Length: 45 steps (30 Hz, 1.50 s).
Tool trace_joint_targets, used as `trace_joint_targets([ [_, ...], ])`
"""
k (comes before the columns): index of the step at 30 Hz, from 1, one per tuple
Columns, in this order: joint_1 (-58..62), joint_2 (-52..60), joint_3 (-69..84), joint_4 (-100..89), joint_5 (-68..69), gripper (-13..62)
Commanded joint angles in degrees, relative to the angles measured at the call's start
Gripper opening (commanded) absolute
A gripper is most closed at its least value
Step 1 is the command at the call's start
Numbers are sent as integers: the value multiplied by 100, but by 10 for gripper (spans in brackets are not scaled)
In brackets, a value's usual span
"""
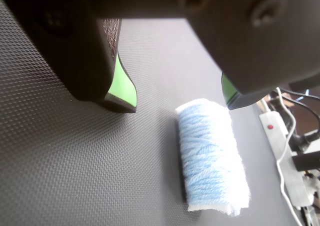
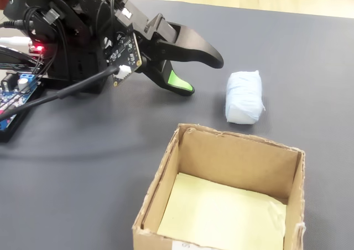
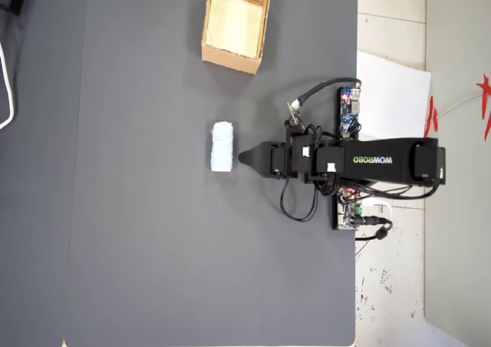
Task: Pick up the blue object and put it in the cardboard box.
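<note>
The blue object (image 1: 212,156) is a pale blue yarn-wound roll lying on its side on the dark mat (image 3: 138,209); it also shows in the fixed view (image 2: 244,97) and from overhead (image 3: 222,147). My gripper (image 1: 177,103) hovers low just short of the roll, open, its green-padded jaws wide apart with nothing between them. In the fixed view the gripper (image 2: 202,76) points at the roll from the left, a small gap away. Overhead, the gripper (image 3: 244,159) sits right of the roll. The cardboard box (image 2: 238,159) stands open and holds only its yellowish lining (image 3: 230,59).
Circuit boards and cables (image 2: 22,84) crowd the arm's base (image 3: 383,163) at the mat's edge. A white power strip with cords (image 1: 280,136) lies beyond the roll in the wrist view. A white sheet (image 3: 391,86) lies off the mat.
</note>
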Motion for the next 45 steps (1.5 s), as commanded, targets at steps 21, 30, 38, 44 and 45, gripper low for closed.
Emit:
trace_joint_targets([
  [21,-123,457,-475,703,-62,337],
  [30,-158,123,-2030,2435,-70,337],
  [38,-176,-545,-3568,3586,-237,337],
  [44,-176,-1512,-4702,4219,-246,337],
  [45,-176,-1846,-5027,4395,-246,337],
])
